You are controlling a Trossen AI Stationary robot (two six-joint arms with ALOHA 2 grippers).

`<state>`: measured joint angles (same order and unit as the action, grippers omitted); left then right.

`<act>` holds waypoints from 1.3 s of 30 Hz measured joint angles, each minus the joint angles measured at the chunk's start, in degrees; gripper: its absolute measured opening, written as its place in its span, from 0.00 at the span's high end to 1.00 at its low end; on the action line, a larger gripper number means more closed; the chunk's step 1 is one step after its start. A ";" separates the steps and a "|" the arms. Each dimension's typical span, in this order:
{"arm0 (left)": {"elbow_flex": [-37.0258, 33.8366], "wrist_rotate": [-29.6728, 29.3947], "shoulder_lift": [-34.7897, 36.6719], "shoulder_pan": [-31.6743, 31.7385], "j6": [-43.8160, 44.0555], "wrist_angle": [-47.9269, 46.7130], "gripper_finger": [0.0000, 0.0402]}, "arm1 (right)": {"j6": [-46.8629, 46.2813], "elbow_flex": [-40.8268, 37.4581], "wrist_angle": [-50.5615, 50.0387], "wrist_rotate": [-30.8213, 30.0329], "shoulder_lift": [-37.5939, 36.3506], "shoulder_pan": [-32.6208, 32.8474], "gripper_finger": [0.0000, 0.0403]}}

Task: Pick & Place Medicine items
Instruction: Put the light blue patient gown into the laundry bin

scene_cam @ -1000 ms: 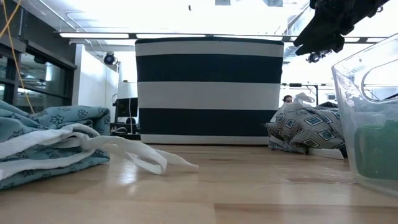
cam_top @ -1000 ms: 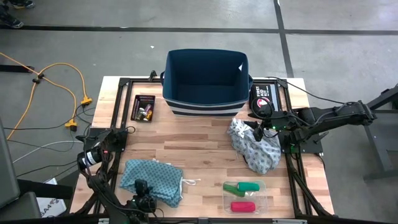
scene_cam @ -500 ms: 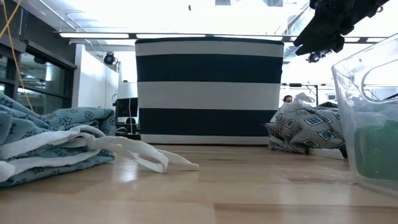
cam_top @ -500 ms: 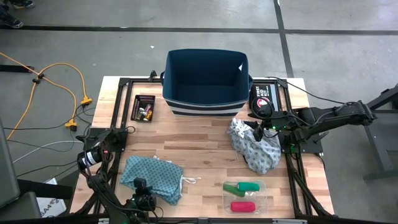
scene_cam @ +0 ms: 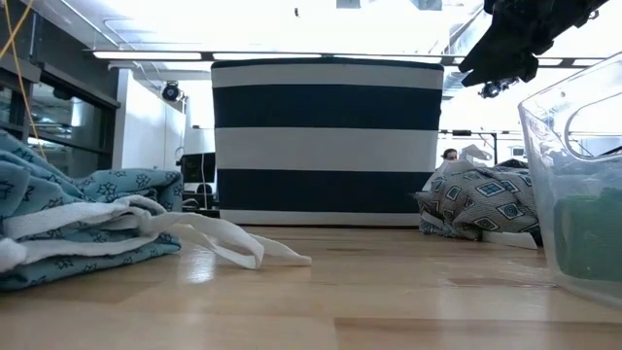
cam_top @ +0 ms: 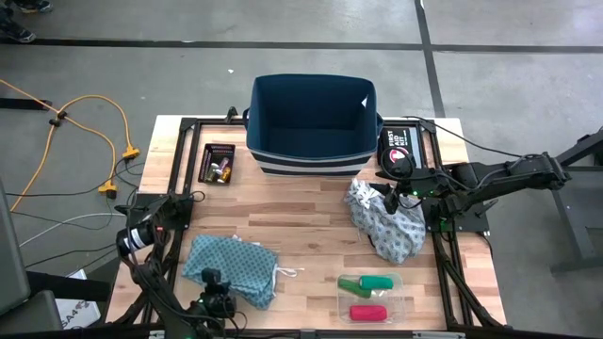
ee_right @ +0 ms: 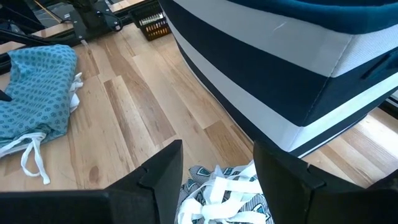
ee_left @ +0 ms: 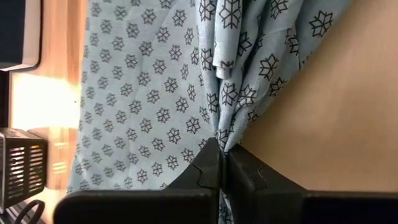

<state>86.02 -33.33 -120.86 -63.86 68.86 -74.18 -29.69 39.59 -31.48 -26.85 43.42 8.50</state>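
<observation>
Teal cloth (ee_left: 149, 93) pinched in closed left gripper (ee_left: 222, 171); tubes (cam_top: 368, 282) lie sideways beyond it, toward right gripper (ee_right: 214, 163), open over grey cloth (cam_top: 386, 224).

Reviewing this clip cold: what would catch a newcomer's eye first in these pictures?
The navy-and-white striped bin dominates the table's far edge, standing open. At the near left the left gripper is shut on the teal cloth, while the right gripper hangs open over the grey patterned cloth just right of centre. The green tubes and red-pink tube lie in a clear tray at the near edge.
</observation>
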 joint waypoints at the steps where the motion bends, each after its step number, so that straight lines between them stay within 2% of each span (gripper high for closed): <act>1: 0.00 -0.01 0.40 0.00 0.00 -0.28 0.99 | 0.00 0.00 0.00 0.02 0.00 -0.01 0.54; 8: 0.00 -2.30 5.17 0.41 -0.68 -2.45 1.00 | 0.00 0.00 0.00 0.00 0.00 -0.01 0.54; 16: 0.11 -1.98 12.67 4.22 -4.46 -3.33 1.00 | 0.00 0.00 0.00 0.02 -0.02 0.01 0.54; 27: 0.09 -0.20 12.34 5.68 -6.91 -0.36 1.00 | 0.00 0.00 0.00 -0.01 0.00 -0.01 0.54; 32: 0.09 2.52 9.76 5.68 -7.60 3.02 1.00 | 0.00 -0.02 0.11 0.01 -0.01 0.00 0.54; 39: 0.07 2.67 6.32 5.01 -7.47 3.19 1.00 | 0.00 -0.02 0.34 0.02 -0.02 0.02 0.54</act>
<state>86.08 -30.65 -114.54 -58.84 61.39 -70.99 -29.69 39.57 -31.15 -26.83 43.40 8.51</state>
